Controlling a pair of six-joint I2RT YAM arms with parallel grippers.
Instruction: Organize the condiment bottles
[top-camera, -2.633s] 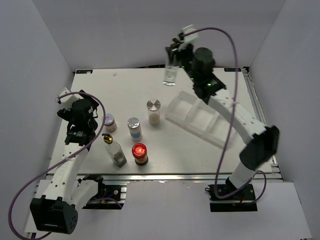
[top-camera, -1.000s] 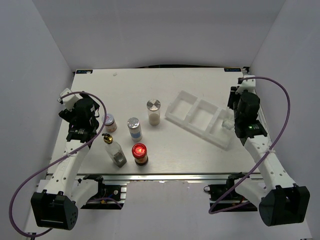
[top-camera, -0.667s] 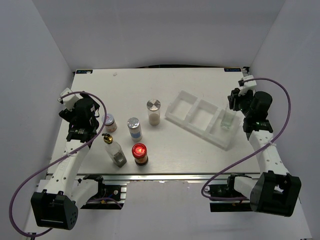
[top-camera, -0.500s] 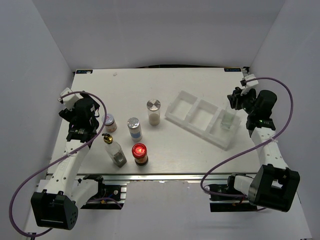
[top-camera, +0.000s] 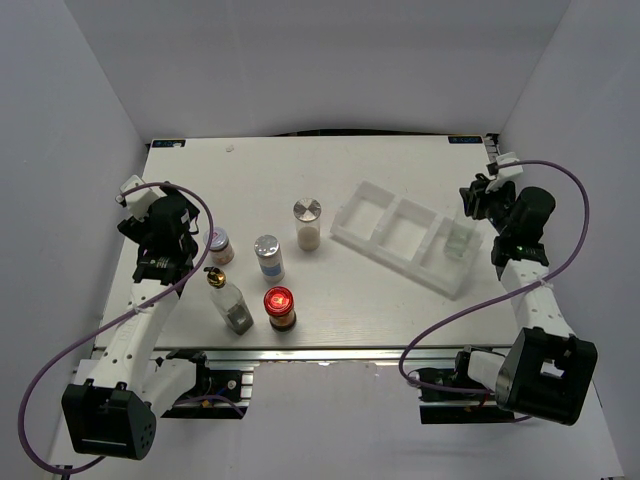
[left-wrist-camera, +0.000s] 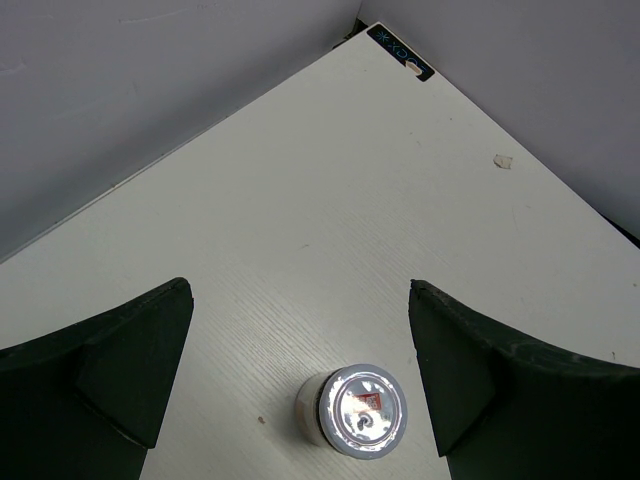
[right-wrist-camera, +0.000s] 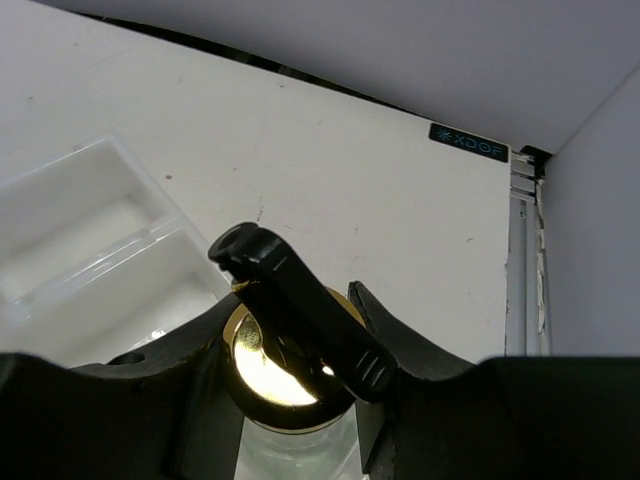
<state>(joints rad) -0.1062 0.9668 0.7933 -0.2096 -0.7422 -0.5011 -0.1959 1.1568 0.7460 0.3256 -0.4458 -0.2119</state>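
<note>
My right gripper (top-camera: 472, 207) is shut on the gold pourer top of a tall clear bottle (top-camera: 458, 240), which stands in the right-hand compartment of the white tray (top-camera: 392, 260). In the right wrist view my fingers flank the gold top (right-wrist-camera: 270, 380) under its black lever. My left gripper (top-camera: 178, 240) is open and empty beside the small pinkish-lidded jar (top-camera: 219, 243), which sits low between the fingers (left-wrist-camera: 365, 415). A second gold-topped bottle (top-camera: 229, 300), a red-lidded jar (top-camera: 279, 307) and two silver-lidded jars (top-camera: 267, 256) (top-camera: 309, 222) stand on the table.
The tray's left and middle compartments hold nothing; part of the tray (right-wrist-camera: 60, 175) shows in the right wrist view. The table's right rail (right-wrist-camera: 520, 260) and the side wall are close to my right gripper. Grey walls enclose the table.
My right arm swung from the back of the table to the right and set the gold-topped bottle down in the tray's right compartment. The left arm and the other bottles have not moved.
</note>
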